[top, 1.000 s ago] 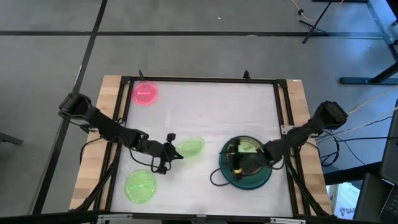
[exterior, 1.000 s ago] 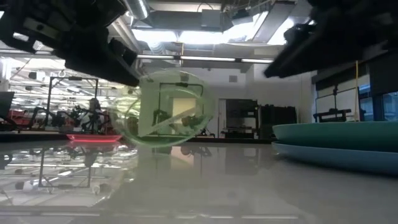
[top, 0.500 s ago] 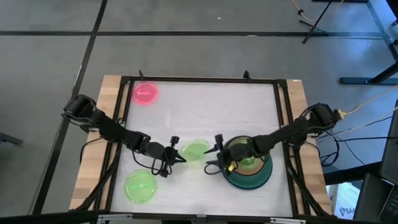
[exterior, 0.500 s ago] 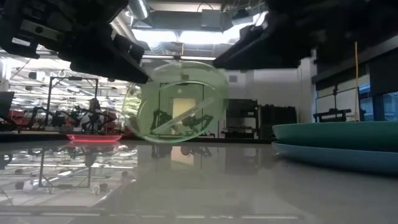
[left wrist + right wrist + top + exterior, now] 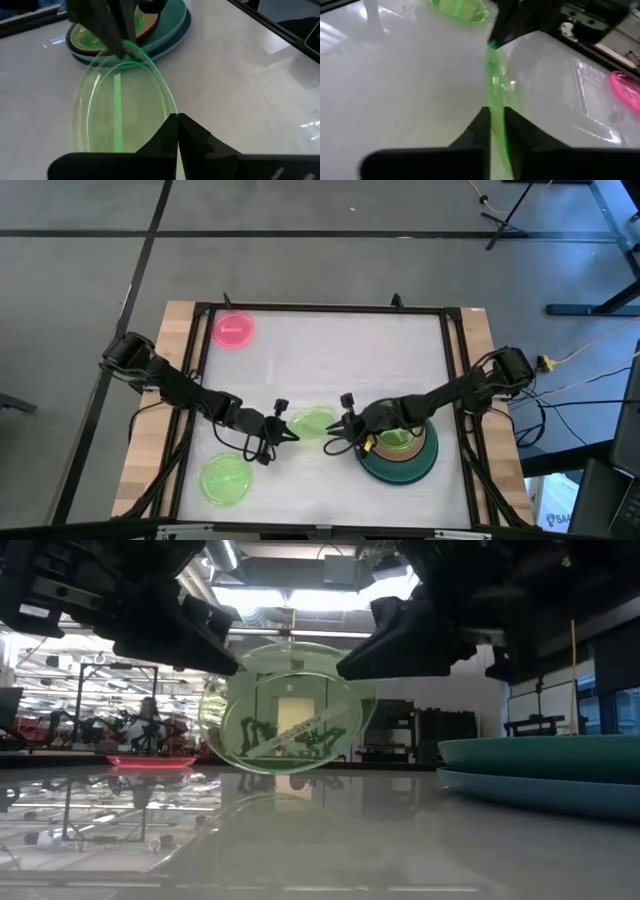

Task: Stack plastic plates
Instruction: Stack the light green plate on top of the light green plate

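Handover is what I see mid-bench: a small neon-green plate (image 5: 313,422) is held tilted above the bench (image 5: 330,360), with a pincer on each side. My left pincer (image 5: 287,432) is closed on the plate's rim. My right pincer (image 5: 340,442) has come in from the stack since half a second ago; in the right wrist view its fingers (image 5: 481,131) sit narrowly either side of the plate's edge, though I can't quite tell whether they pinch it. In the low view the plate has turned more face-on than before. The stack (image 5: 400,455), teal-green at the base with orange-tan and green above, stands just beside on the right. Another neon-green plate (image 5: 226,478) and the pink plate (image 5: 233,330) lie where they were.
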Controlling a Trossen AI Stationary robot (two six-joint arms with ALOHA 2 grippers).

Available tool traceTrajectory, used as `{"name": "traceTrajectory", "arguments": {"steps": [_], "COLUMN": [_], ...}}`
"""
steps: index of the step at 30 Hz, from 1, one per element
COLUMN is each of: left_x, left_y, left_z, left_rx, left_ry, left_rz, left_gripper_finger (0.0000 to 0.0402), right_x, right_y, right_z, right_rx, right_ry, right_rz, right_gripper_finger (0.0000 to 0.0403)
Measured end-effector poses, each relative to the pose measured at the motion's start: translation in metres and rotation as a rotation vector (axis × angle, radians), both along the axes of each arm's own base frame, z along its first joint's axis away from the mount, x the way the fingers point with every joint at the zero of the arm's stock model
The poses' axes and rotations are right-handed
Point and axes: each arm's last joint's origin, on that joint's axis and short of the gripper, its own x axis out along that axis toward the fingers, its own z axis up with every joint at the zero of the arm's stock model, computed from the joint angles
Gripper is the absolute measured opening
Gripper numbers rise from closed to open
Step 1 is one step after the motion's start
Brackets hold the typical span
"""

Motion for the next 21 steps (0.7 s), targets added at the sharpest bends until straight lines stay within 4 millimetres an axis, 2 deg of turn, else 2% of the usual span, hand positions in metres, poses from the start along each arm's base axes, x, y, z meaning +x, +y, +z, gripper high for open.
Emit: {"name": "traceTrajectory", "arguments": {"steps": [2,6,12,17,21], "left_x": [0.000,-0.002,-0.016,-0.027,-0.027], "left_y": [0.000,0.004,0.008,0.007,0.007], "left_z": [0.000,0.004,0.021,0.021,0.021], "left_rx": [0.001,0.016,-0.029,-0.037,0.000], "left_ry": [0.003,-0.006,0.023,0.094,0.079], "left_rz": [0.002,0.037,0.088,0.104,0.162], "left_gripper_finger": [0.0000,0.0022,0.0071,0.0081,0.0082], "right_x": [0.000,0.002,0.006,-0.018,-0.052], "right_y": [0.000,0.000,0.017,0.047,0.067], "right_z": [0.000,0.002,0.028,0.064,0.086], "right_rx": [-0.021,-0.071,-0.189,-0.265,-0.192], "right_ry": [-0.001,-0.015,0.062,0.163,0.270], "right_rz": [0.009,0.000,-0.054,-0.181,-0.268], "right_gripper_finger": [0.0007,0.0017,0.0003,0.0001,0.0002]}}
